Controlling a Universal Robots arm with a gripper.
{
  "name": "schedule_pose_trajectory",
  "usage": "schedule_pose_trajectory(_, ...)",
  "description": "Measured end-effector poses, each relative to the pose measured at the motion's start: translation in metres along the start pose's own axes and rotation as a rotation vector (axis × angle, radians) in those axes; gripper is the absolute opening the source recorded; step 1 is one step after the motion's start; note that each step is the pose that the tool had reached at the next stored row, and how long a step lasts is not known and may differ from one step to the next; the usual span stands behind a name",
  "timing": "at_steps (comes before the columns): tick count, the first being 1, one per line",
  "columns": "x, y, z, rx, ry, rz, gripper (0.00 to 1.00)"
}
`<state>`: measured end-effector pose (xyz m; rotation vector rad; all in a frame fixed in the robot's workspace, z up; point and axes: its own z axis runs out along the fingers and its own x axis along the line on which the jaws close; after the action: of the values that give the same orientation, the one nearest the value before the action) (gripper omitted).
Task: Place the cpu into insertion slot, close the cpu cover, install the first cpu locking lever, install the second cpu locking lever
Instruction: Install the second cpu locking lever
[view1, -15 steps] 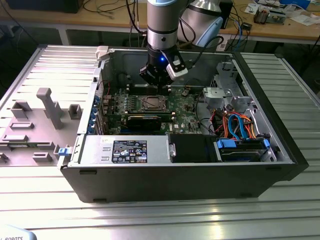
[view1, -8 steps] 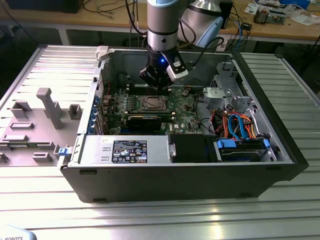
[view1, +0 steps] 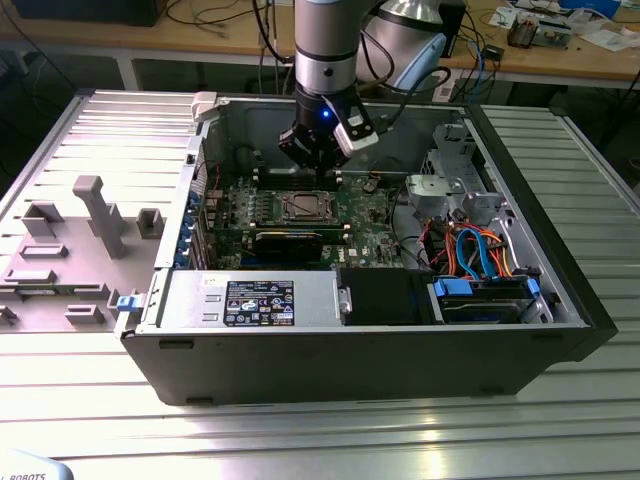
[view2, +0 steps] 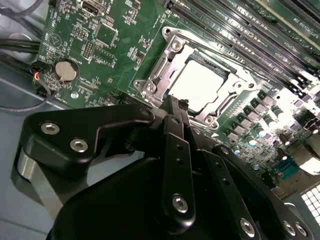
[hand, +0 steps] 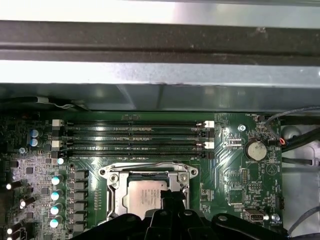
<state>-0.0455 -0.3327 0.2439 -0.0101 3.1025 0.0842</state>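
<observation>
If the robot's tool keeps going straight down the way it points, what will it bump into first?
Probably the cpu cover at the edge of the insertion slot, with the cpu beside it; the tool points there, though depth is unclear.

Metal, plastic and circuit board, mostly dull with a few bright spots

The cpu (view2: 199, 86) has a smooth silver-grey metal top that catches the light, and the cpu cover (view2: 159, 75) around it is thin, bright, shiny metal. The motherboard (view2: 120, 40) is glossy green board. The gripper (view2: 175, 107) looks like matt black metal with shiny silver screw heads. The computer case (view1: 560, 290) has dull grey metal walls inside and a satin black outer skin. The bench (view1: 330, 430) is ribbed, brushed aluminium with a soft sheen. The fixture blocks (view1: 95, 215) beside the case look like matt grey plastic.
</observation>
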Motion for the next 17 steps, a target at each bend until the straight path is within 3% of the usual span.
schedule_pose_trajectory(5, 0.0001, -0.0043, -0.0003, 0.0, 0.0, 0.0, 0.11)
schedule_pose_trajectory(17, 0.0, -0.005, -0.0003, 0.0, 0.0, 0.0, 0.11)
